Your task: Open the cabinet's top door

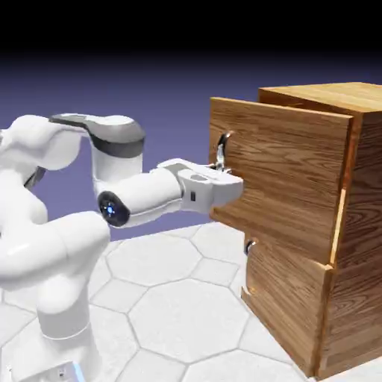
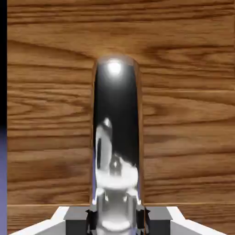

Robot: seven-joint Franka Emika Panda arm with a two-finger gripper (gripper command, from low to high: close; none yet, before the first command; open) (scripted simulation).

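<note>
Unlabelled cabinet (image 1: 351, 224), no legible writing

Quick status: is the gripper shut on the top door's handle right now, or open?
Gripper: shut on the handle of the top door, which stands partly open.

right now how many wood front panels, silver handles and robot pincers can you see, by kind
wood front panels: 2, the top door and the lower panel
silver handles: 2, the long bar handle and the small handle
robot pincers: 1, the pincer, shut on the long bar handle
total: 5
</note>
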